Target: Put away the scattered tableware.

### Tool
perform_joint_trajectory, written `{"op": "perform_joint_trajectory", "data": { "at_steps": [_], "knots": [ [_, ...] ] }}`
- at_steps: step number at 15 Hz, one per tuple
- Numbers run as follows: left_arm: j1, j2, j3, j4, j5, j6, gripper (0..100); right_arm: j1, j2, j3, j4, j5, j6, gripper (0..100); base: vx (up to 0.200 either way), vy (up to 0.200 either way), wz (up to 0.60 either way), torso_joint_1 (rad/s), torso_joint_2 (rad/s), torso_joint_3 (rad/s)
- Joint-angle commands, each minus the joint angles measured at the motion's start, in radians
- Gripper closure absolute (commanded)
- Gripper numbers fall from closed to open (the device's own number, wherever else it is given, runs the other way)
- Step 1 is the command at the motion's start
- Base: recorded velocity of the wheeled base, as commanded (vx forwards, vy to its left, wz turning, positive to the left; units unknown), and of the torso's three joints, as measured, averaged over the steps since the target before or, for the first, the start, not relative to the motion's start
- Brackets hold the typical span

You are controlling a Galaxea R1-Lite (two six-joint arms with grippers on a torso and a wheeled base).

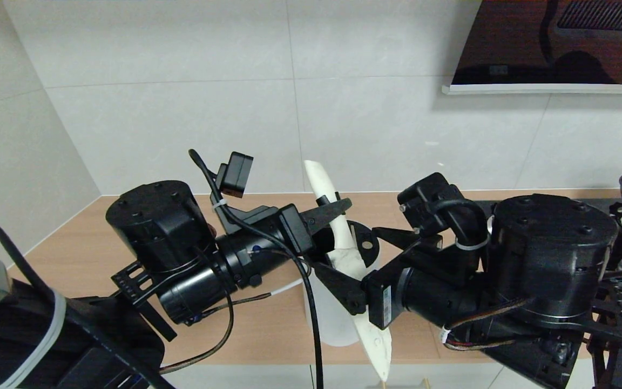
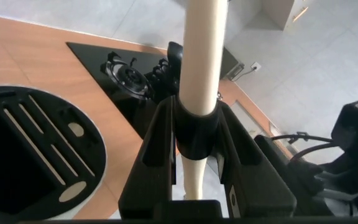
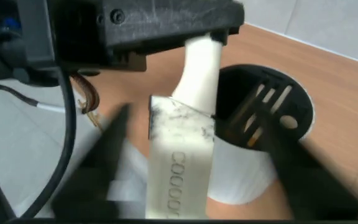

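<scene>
Left pincer [image 2: 196,115] is pinching the white utensil [image 1: 319,183]. Its two black fingers are pressed against the round cream handle from either side. The utensil hangs in the air, tilted. In the head view, one tapered end points up toward the far wall [image 1: 181,108], while the flatter, wider end slants down to the near side.

Right pincer [image 3: 197,134] comes in from the right with its fingers spread wide. One finger lies on each side of the utensil's flat part. The right wrist view shows a gap between each finger and the utensil, so this pincer grips nothing.

Just behind and under the two pincers stands the holder [image 1: 332,324], a white upright cylinder with a black top cut into long slots and a few round holes. It sits on the wooden bench [image 1: 73,243], about midway along it. The utensil is held close by the holder, above it and toward its near side. In the left wrist view the slotted top lies off to one side of the handle rather than straight under it.

Farther right on the bench is a black cooktop [image 2: 92,53] with a gas burner [image 2: 131,74].
</scene>
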Motion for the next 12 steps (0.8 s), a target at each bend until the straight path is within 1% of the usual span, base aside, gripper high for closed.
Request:
{"op": "perform_joint_trajectory", "data": {
  "at_steps": [1,2,3,4,5,6,7,8,9,10,11,12],
  "knots": [
    [0.0,-0.047,-0.015,0.03,0.001,0.001,100,-0.028,-0.039,0.002,-0.019,-0.012,-0.002,0,0.0,0.0,0.0,0.0,0.0,0.0],
    [0.002,-0.074,-0.025,0.067,0.001,0.003,100,-0.071,-0.066,0.0,-0.021,-0.009,-0.002,0,0.0,0.0,0.0,0.0,0.0,0.0],
    [0.002,-0.13,-0.05,0.142,0.007,0.006,100,-0.171,-0.099,-0.007,-0.021,0.013,0.0,0,0.0,0.0,0.0,0.0,0.0,0.0],
    [0.009,-0.168,-0.104,0.221,0.035,0.006,100,-0.26,-0.112,-0.023,-0.021,0.04,0.0,0,0.0,0.0,0.0,0.0,0.0,0.0],
    [0.029,-0.196,-0.179,0.307,0.068,0.007,100,-0.324,-0.131,-0.027,-0.021,0.057,0.005,0,0.0,0.0,0.0,0.0,0.0,0.0],
    [0.043,-0.214,-0.263,0.403,0.11,0.007,100,-0.373,-0.153,-0.026,-0.013,0.063,0.006,0,0.0,0.0,0.0,0.0,0.0,0.0],
    [0.049,-0.22,-0.308,0.454,0.134,0.009,100,-0.395,-0.162,-0.017,-0.013,0.062,0.006,0,0.0,0.0,0.0,0.0,0.0,0.0],
    [0.062,-0.214,-0.409,0.561,0.203,0.043,100,-0.442,-0.174,0.019,-0.013,0.065,0.008,0,0.0,0.0,0.0,0.0,0.0,0.0],
    [0.063,-0.213,-0.418,0.577,0.22,0.058,100,-0.448,-0.174,0.022,-0.013,0.065,0.008,0,0.0,0.0,0.0,0.0,0.0,0.0],
    [0.06,-0.216,-0.424,0.639,0.271,0.144,100,-0.453,-0.159,0.019,-0.013,0.065,0.008,0,0.0,0.0,0.0,0.0,0.0,0.0],
    [0.054,-0.211,-0.426,0.638,0.332,0.182,100,-0.453,-0.142,0.019,-0.013,0.065,0.008,0,0.0,0.0,0.0,0.0,0.0,0.0],
    [0.04,-0.2,-0.432,0.635,0.421,0.244,100,-0.454,-0.125,0.02,-0.016,0.063,0.008,0,0.0,0.0,0.0,0.0,0.0,0.0]
  ]
}}
